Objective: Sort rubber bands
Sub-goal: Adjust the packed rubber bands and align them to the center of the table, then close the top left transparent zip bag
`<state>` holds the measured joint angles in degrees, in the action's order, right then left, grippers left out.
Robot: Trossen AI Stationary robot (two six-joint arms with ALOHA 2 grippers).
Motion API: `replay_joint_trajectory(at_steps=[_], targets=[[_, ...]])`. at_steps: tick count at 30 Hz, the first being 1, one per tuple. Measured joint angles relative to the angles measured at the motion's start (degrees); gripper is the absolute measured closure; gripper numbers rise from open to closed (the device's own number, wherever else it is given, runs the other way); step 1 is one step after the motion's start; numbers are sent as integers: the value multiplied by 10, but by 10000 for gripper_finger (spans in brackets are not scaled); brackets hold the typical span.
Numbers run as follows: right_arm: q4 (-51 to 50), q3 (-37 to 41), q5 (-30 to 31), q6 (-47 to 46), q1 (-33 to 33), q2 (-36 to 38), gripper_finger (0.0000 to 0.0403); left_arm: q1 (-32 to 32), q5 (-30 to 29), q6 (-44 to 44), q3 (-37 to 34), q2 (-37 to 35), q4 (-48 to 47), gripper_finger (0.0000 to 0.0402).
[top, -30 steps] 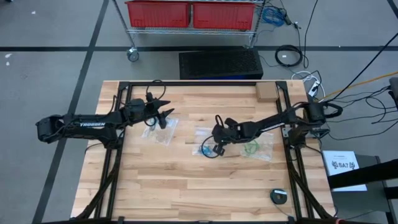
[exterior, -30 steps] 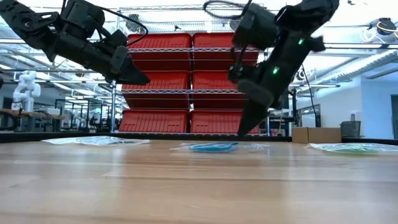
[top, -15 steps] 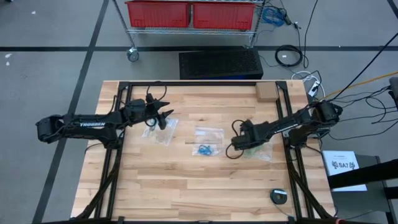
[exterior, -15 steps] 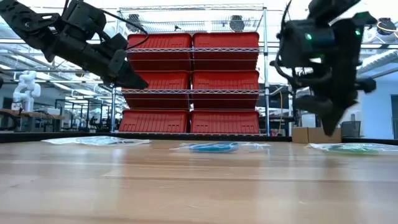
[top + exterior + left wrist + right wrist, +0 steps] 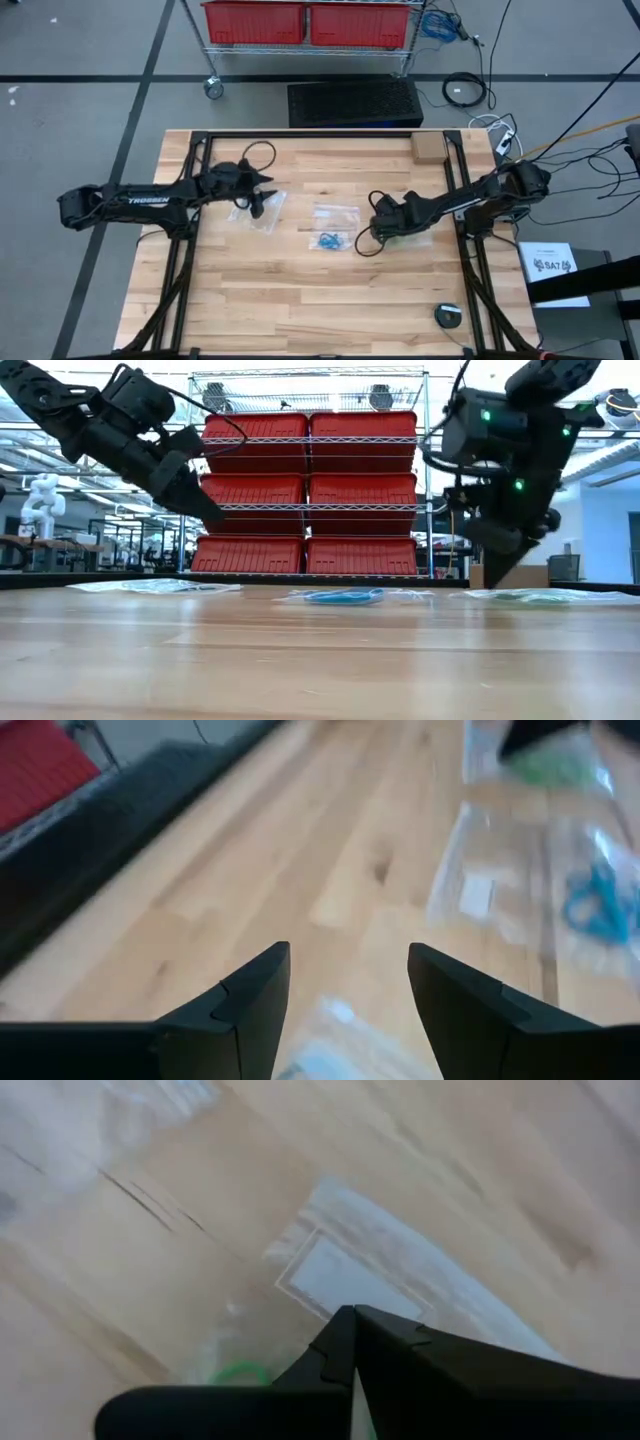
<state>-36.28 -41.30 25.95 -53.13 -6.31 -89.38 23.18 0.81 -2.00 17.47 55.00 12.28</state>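
Hovering clenched over the green rubber bands (image 5: 238, 1373), your right gripper (image 5: 378, 226) risked snagging their clear plastic bag (image 5: 350, 1275); left gripper (image 5: 262, 190) waited, fingers spread.

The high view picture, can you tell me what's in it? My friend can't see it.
Two dark robot arms reach over a wooden table from either side. The left tool, open, hangs over a clear bag; the right tool, shut, is above another bag with green rubber bands. Between them lies a bag of blue rubber bands.
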Motion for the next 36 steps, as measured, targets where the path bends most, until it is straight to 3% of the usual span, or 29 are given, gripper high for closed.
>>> replay_joint_trajectory(at_steps=[5, 13, 17, 21, 25, 31, 36], targets=[[-3, -20, 6, 32, 0, 14, 402, 0, 17, -39, 0, 16, -55, 203], [25, -33, -5, 61, -1, 15, 381, 0, 50, -43, 0, 73, -84, 284], [65, -34, -38, 89, -4, 15, 375, -4, 72, 4, 0, 93, -120, 315], [103, -34, -39, 116, -6, 15, 377, -26, 63, 40, 16, 96, -154, 349], [174, -34, -61, 158, -5, 15, 390, -55, 9, 80, 55, 96, -212, 391], [227, -34, -81, 197, -6, 15, 401, -84, -25, 122, 107, 119, -345, 394], [228, -34, -81, 198, -5, 15, 402, -108, -13, 122, 119, 166, -371, 394]])
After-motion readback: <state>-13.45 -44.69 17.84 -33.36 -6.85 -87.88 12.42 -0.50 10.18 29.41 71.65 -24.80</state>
